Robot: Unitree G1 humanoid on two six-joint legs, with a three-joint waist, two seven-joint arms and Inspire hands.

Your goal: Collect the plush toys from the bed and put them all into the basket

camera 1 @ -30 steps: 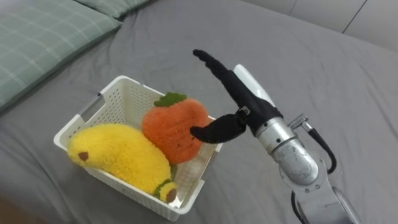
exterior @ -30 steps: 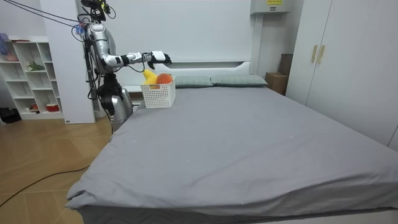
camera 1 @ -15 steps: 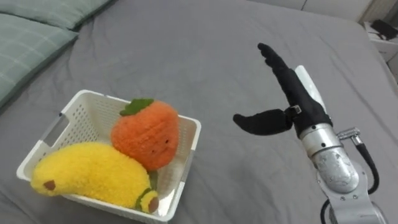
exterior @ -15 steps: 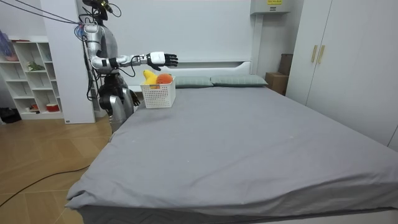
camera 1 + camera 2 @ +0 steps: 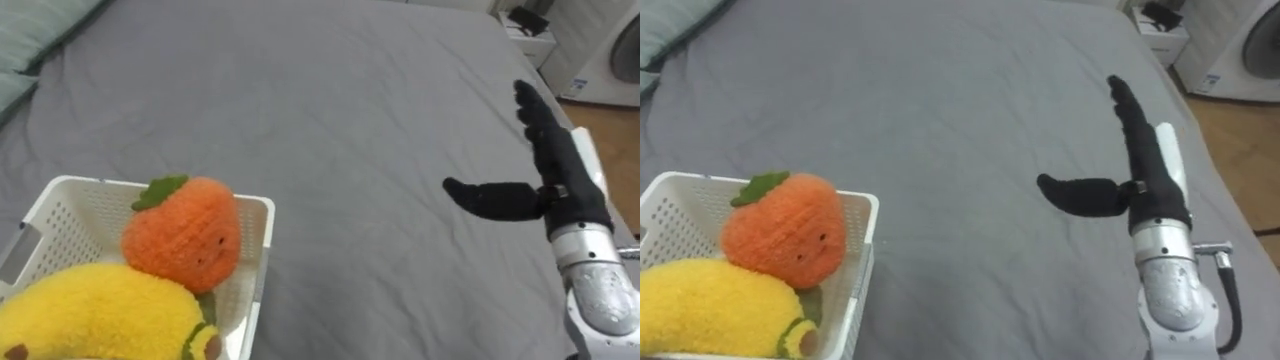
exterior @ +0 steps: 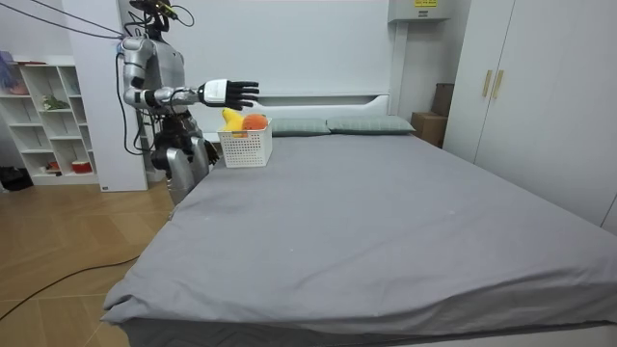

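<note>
A white plastic basket (image 5: pixel 256 262) (image 5: pixel 858 270) (image 6: pixel 245 146) sits on the grey bed at the lower left of the eye views. Inside it lie an orange plush fruit with a green leaf (image 5: pixel 181 234) (image 5: pixel 785 230) and a yellow plush banana (image 5: pixel 95 321) (image 5: pixel 710 308). My right hand (image 5: pixel 545 175) (image 5: pixel 1140 165) (image 6: pixel 228 92) is held out over the bare sheet to the right of the basket, well apart from it, open with straight fingers and nothing in it. In the room view I stand at the head corner of the bed, beside the basket.
The grey bed (image 5: pixel 330 120) (image 6: pixel 386 212) stretches wide ahead. Green checked pillows (image 6: pixel 337 124) lie at its head. A white shelf unit (image 6: pixel 43 116) stands behind me and wardrobe doors (image 6: pixel 540 87) on the room view's right. Wooden floor (image 6: pixel 67 251) lies beside the bed.
My right hand has drawn away from over the basket to the right, staying open. The eye views have swung right, so the basket now sits at the lower left. My body has turned.
</note>
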